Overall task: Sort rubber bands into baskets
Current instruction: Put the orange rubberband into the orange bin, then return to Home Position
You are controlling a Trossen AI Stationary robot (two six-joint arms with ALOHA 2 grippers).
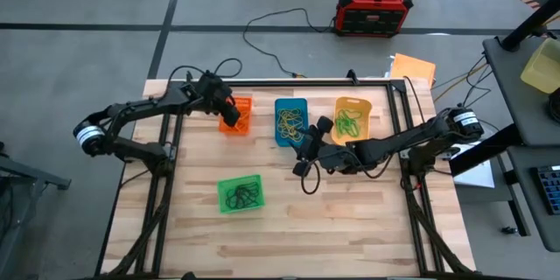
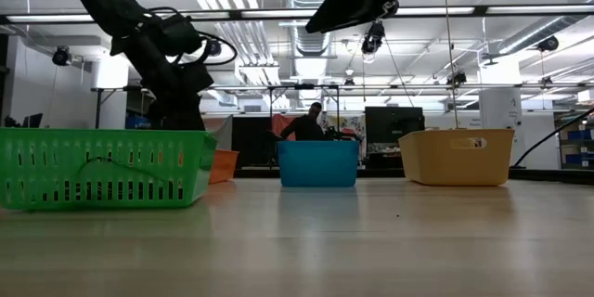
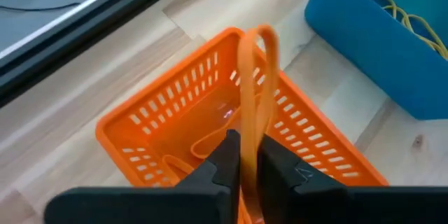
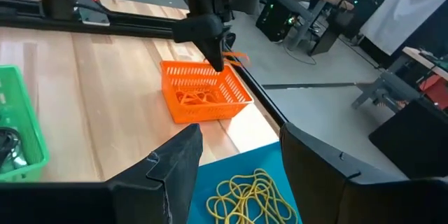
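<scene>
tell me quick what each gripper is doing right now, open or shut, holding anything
Left gripper: shut on an orange rubber band, above the orange basket.
Right gripper: open, holding nothing, over the blue basket.

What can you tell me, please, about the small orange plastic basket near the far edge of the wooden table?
The small orange plastic basket is a rectangular tray with slotted walls, standing upright on the wooden table near its far edge, left of the blue basket and apart from it. Orange rubber bands lie inside. The left gripper hangs above it, shut on an orange rubber band loop; nothing visibly touches the basket's walls.
</scene>
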